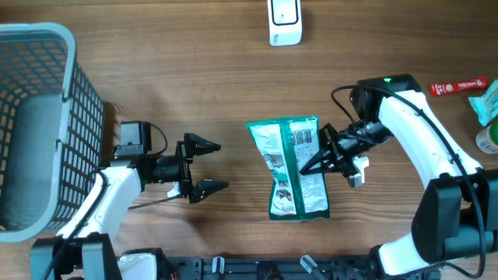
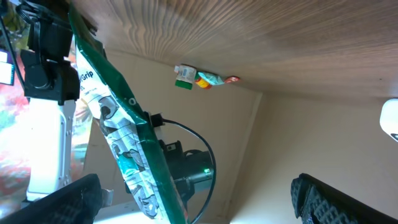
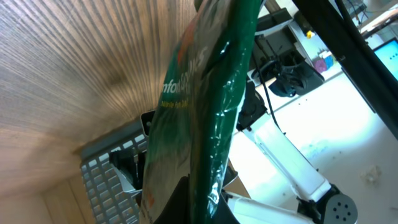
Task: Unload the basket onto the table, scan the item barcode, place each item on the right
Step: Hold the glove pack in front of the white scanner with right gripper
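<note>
The item is a green and white bag of gloves, back side up, with a barcode [image 1: 303, 138] printed near its top right. My right gripper [image 1: 323, 159] is shut on the bag's right edge and holds it well above the wooden table. In the right wrist view the bag [image 3: 211, 106] rises edge-on from between the shut jaws of the right gripper [image 3: 205, 208]. My left gripper [image 1: 208, 166] is open to the left of the bag, pointing at it and not touching it. The left wrist view shows the bag [image 2: 124, 137] ahead of the left gripper [image 2: 199, 202]. A white scanner [image 1: 285, 22] stands at the table's far edge.
A grey mesh basket [image 1: 47, 124] fills the left side and also shows in the right wrist view [image 3: 106, 174]. A red tube [image 1: 459, 85] and a green packet [image 1: 489, 99] lie at the far right.
</note>
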Robot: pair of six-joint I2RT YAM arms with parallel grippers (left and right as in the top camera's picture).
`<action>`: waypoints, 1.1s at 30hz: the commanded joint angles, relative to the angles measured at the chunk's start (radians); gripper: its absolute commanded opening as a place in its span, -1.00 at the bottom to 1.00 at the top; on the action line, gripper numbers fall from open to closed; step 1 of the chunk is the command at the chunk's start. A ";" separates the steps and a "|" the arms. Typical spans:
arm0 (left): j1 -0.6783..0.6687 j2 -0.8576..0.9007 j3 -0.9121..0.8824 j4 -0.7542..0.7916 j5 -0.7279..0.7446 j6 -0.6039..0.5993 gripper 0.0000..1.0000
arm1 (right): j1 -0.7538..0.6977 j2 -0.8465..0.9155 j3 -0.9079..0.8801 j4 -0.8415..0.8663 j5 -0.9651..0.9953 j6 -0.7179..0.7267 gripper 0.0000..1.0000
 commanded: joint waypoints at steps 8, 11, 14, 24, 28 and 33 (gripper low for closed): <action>0.006 0.006 0.000 0.000 -0.159 -0.153 1.00 | -0.007 -0.016 0.099 0.454 0.104 -0.650 -0.91; 0.006 0.006 0.000 0.000 -0.235 -0.153 1.00 | -0.007 -0.116 0.133 0.470 0.399 -0.445 -0.91; 0.006 0.006 0.000 0.000 -0.357 -0.153 1.00 | -0.001 -0.238 0.133 0.506 0.782 -0.137 -0.92; 0.006 0.006 0.000 0.000 -0.626 -0.153 1.00 | -0.001 -0.236 0.116 0.840 1.044 -0.020 -0.91; 0.006 0.006 0.000 0.000 -0.628 -0.153 1.00 | 0.022 -0.145 0.087 1.162 1.146 -0.150 -0.91; 0.006 0.006 0.000 0.000 -0.628 -0.153 1.00 | 0.070 0.093 0.087 1.590 1.153 -0.276 -0.91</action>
